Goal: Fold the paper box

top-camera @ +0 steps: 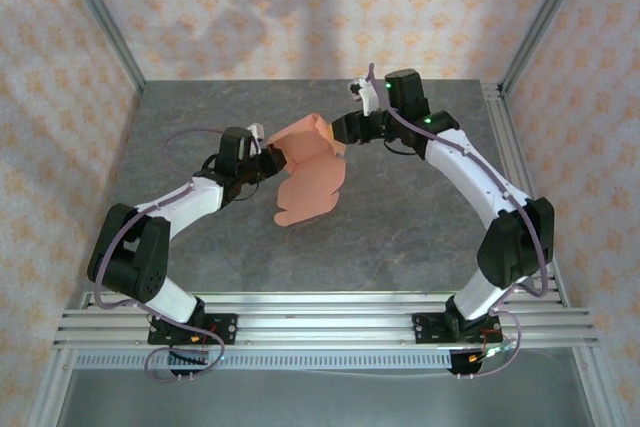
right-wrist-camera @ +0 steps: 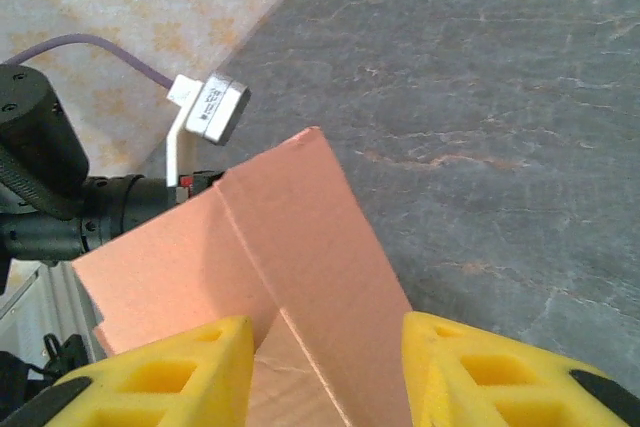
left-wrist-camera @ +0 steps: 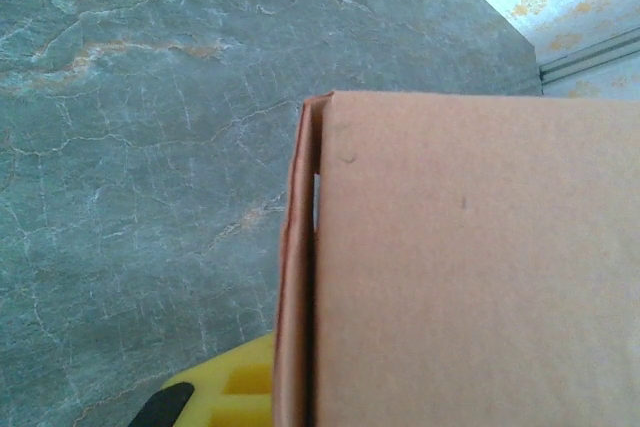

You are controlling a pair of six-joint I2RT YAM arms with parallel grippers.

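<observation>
Card in salmon pink, the paper box (top-camera: 308, 179) sits between the two arms over the middle of the grey stone-patterned table (top-camera: 420, 237), its folded upper part level with the grippers and its rounded flaps spreading toward the near edge. Whether those flaps touch the table I cannot tell. The left gripper (top-camera: 270, 159) is clenched on the box's left edge. In the left wrist view a doubled layer of card fills the right side, with one yellow finger (left-wrist-camera: 235, 385) just beside its lower edge. The right gripper (top-camera: 342, 131) meets the box at its far right corner. In the right wrist view its yellow fingers (right-wrist-camera: 170, 377) stand apart on either side of a creased ridge of card. Whether they press on it I cannot tell. The left arm (right-wrist-camera: 40, 177) shows behind the card.
</observation>
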